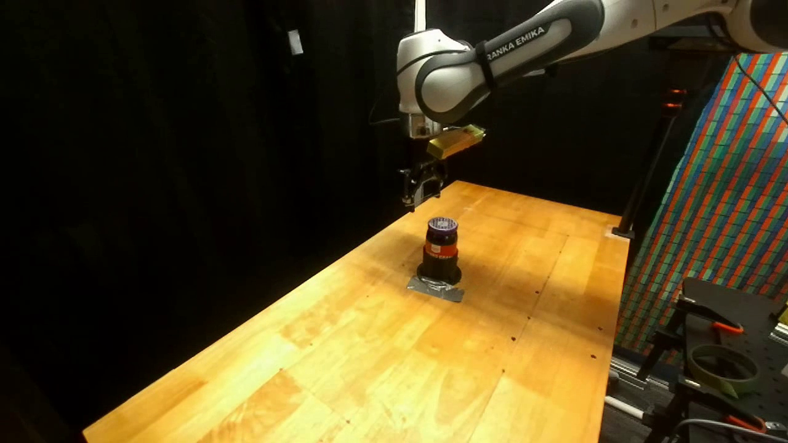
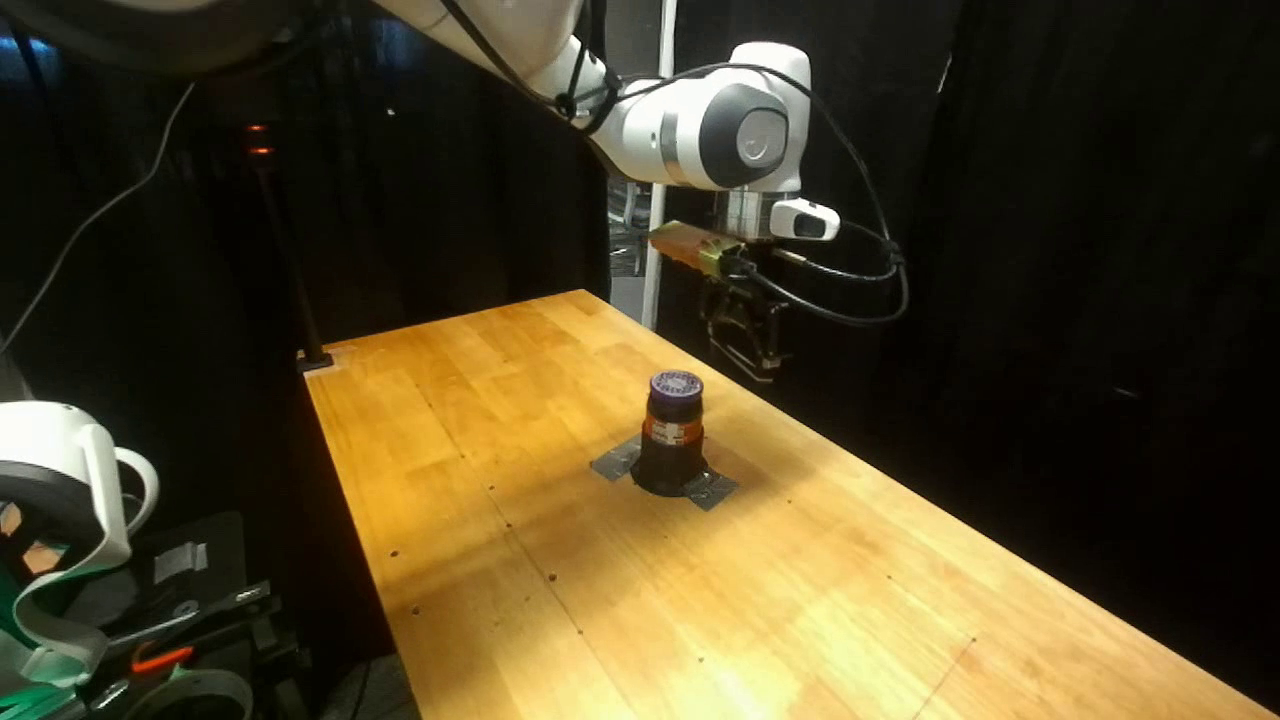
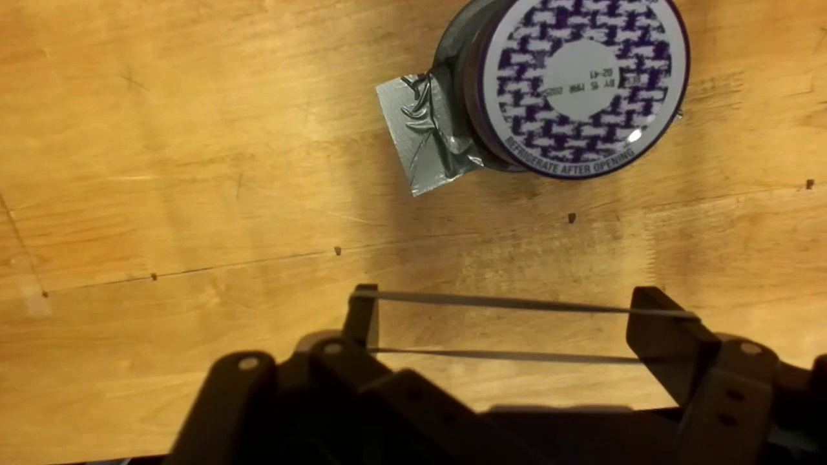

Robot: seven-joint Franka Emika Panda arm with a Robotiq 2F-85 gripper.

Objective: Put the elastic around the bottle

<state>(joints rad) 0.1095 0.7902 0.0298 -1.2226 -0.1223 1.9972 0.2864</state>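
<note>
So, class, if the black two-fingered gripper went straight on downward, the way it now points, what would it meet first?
Probably the yellow-brown wooden tabletop, beside the squat dark purple-lidded bottle, though depth is hard to judge here.

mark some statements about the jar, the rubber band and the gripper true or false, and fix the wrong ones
1. The gripper has a rubber band stretched across it. True.
2. The rubber band circles the jar. False: it is apart from the jar, spanning the open gripper.
3. The jar lies on its side. False: it stands upright.
4. Grey duct tape runs from the black base under the jar onto the wooden table. True.
5. The lid is solid purple. False: it has a purple-and-white pattern.
</note>
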